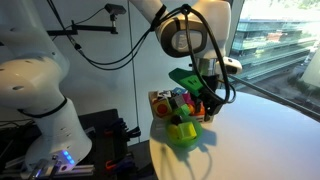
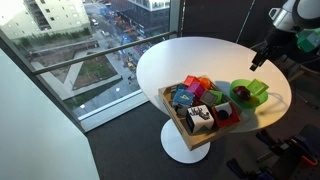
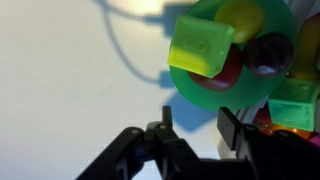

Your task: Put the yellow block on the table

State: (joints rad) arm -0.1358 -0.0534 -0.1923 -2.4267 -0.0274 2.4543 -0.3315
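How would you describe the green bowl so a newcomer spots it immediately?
Start with the round white table. On it sits a wooden tray of coloured toys, and the green bowl stands right beside that tray. It is the only round open dish, holding a dark red round piece.

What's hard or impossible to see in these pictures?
- Green bowl: wrist view, blurred, cut off by the top edge.
- Bowl's contents: in an exterior view, too small to show detail.
- Toys in the wooden tray: in the first exterior view, too small to name.
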